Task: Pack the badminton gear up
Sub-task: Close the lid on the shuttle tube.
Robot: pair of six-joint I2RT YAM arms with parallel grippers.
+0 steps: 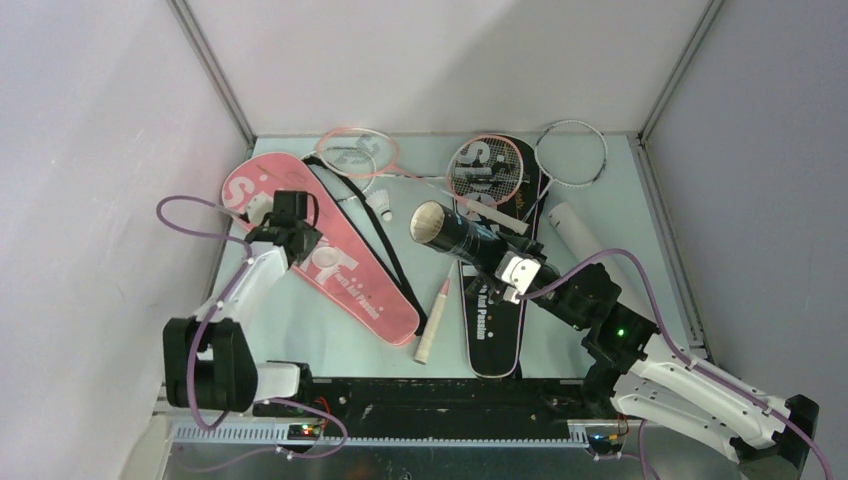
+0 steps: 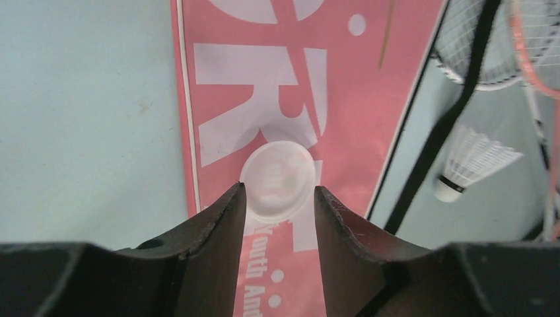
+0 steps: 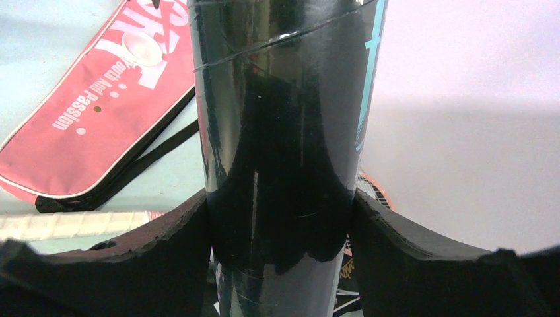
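Observation:
A pink "SPORT" cover [image 1: 335, 265] lies at the left with a small translucent white lid [image 2: 277, 173] on it. My left gripper [image 2: 279, 191] hangs over that lid. Its fingers stand apart, above the lid, and do not touch it. A white shuttlecock [image 2: 472, 162] lies to the right of the cover. My right gripper [image 3: 280, 205] is shut on a black shuttle tube [image 1: 455, 235], held tilted above the black cover [image 1: 495, 310] with its open end to the left. Rackets [image 1: 360, 152] lie at the back.
A white tube [image 1: 590, 240] lies at the right, near a white-headed racket [image 1: 572, 152]. A racket with a white-wrapped handle [image 1: 432, 325] lies between the two covers. A black strap [image 1: 385, 240] runs along the pink cover. Grey walls enclose the table on three sides.

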